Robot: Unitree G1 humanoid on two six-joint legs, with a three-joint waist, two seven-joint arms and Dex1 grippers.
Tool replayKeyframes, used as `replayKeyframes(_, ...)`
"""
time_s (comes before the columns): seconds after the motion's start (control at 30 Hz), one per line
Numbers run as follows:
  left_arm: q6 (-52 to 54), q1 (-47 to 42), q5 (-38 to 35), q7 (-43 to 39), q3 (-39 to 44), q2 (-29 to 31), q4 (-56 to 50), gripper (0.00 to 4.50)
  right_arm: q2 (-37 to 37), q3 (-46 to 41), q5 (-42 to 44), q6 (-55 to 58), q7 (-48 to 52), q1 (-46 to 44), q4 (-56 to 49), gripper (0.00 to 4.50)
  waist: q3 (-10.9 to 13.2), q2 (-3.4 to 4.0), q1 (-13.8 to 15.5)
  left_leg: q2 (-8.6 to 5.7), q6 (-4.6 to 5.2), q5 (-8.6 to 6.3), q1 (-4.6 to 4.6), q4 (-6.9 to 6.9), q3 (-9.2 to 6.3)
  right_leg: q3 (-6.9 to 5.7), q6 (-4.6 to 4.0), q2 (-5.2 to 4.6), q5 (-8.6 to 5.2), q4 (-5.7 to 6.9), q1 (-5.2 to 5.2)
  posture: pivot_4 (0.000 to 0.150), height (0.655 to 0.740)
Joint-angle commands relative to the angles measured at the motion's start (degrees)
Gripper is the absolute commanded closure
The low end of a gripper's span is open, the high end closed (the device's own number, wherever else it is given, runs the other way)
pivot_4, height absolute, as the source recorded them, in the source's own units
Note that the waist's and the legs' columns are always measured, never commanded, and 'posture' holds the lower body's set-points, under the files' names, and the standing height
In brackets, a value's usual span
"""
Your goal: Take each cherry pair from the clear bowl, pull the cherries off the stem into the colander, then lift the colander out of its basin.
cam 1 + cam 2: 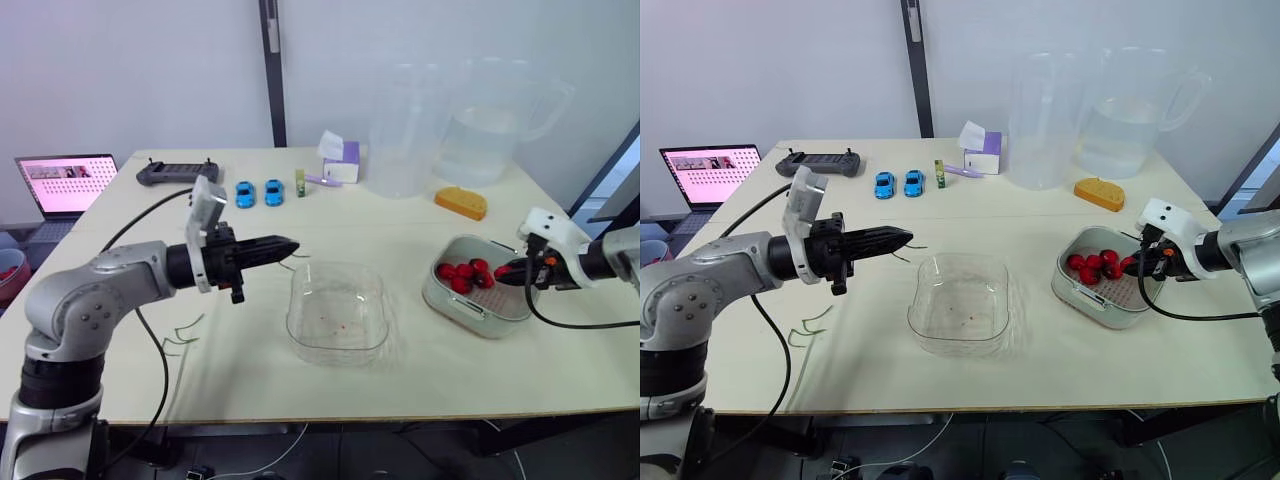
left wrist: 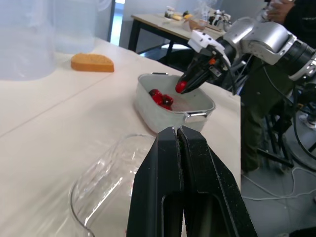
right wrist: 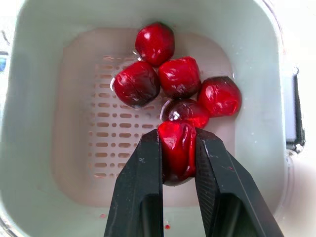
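Left eye view: the pale table (image 1: pixel 420 400) carries everything. At its middle stands the clear bowl (image 1: pixel 292 300), with only a few reddish specks on its floor. To the bowl's right, near the table's right edge, is the grey basin (image 1: pixel 478 318) with the colander (image 3: pixel 84 143) seated inside it.

The left gripper (image 1: pixel 290 246) hangs above the table just left of the bowl's far left corner, pointing toward it. Its black fingers (image 2: pixel 163 163) are pressed together in the left wrist view. A thin green stem (image 1: pixel 908 246) shows beside the tip, but whether it is pinched cannot be told.

The right gripper (image 3: pixel 177 136) reaches in from the right over the colander's right side, clamped on one red cherry (image 3: pixel 177 153). This held cherry sits between the fingertips, above the perforated floor and just beside the nearest loose one.

Five more cherries (image 3: pixel 178 76) lie clustered in the colander, touching one another, on the side away from the gripper's wrist.

A few bare green stems (image 1: pixel 185 335) lie on the table below the left arm, well apart from the bowl.
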Motion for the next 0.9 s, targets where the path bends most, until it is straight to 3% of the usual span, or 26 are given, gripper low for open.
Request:
replayKeyframes(0.03, -1.0, 0.5, -1.1, 0.6, 2.4, 0.6, -2.0, 4.50, -0.7, -2.4, 0.6, 0.9, 1.7, -2.8, -1.6, 4.13, 0.0, 0.00, 0.0, 0.00, 0.00, 0.00, 0.00, 0.00, 0.00, 0.00, 0.00, 0.00, 0.00, 0.00, 0.00, 0.150, 0.7371)
replayKeyframes(0.17, -0.6, 1.4, -1.9, 1.2, 3.1, 1.0, -2.9, 4.50, -1.1, -2.0, 0.5, 2.6, 3.7, -2.5, -1.7, 4.15, 0.0, 0.00, 0.2, 0.00, 0.00, 0.00, 0.00, 0.01, -0.01, 0.00, 0.00, 0.00, 0.00, -0.02, 0.02, 0.150, 0.7371)
replayKeyframes(0.4, -0.6, 1.8, -2.4, 1.3, 3.4, 1.6, -3.1, 4.50, -0.8, -1.8, -0.7, 2.3, 4.3, -1.0, -1.9, 0.82, 0.0, 0.00, 0.1, -0.01, 0.00, 0.00, 0.00, 0.02, 0.00, 0.00, 0.00, -0.01, 0.00, -0.02, 0.02, 0.150, 0.7371)
replayKeyframes(0.47, -0.5, 1.7, -2.5, 1.3, 3.4, 1.7, -3.1, 4.50, -0.7, -2.2, -0.7, 1.7, 4.0, -1.2, -1.7, 0.07, 0.0, 0.00, 0.1, 0.00, 0.00, 0.00, 0.00, 0.02, 0.00, 0.00, 0.00, -0.01, 0.00, -0.02, 0.02, 0.150, 0.7371)
replayKeyframes(0.67, -0.4, 2.7, -2.6, 1.2, 4.3, 2.6, -3.2, 4.50, 1.0, -6.3, 5.9, 4.7, 6.8, -3.6, -5.8, 0.07, 0.0, 0.00, 0.1, 0.00, 0.00, 0.00, 0.00, 0.00, 0.00, 0.00, 0.00, -0.01, 0.00, -0.02, 0.01, 0.150, 0.7371)
replayKeyframes(0.9, -0.5, 9.3, -5.1, 2.8, 10.2, 4.2, -4.8, 4.50, 4.8, -12.4, 27.1, 20.7, 13.2, -4.7, -26.1, 0.07, 0.0, 0.01, 0.0, 0.17, 0.00, 0.00, 0.00, -0.05, -0.05, -0.02, 0.00, 0.02, 0.00, -0.02, -0.01, 0.150, 0.7371)
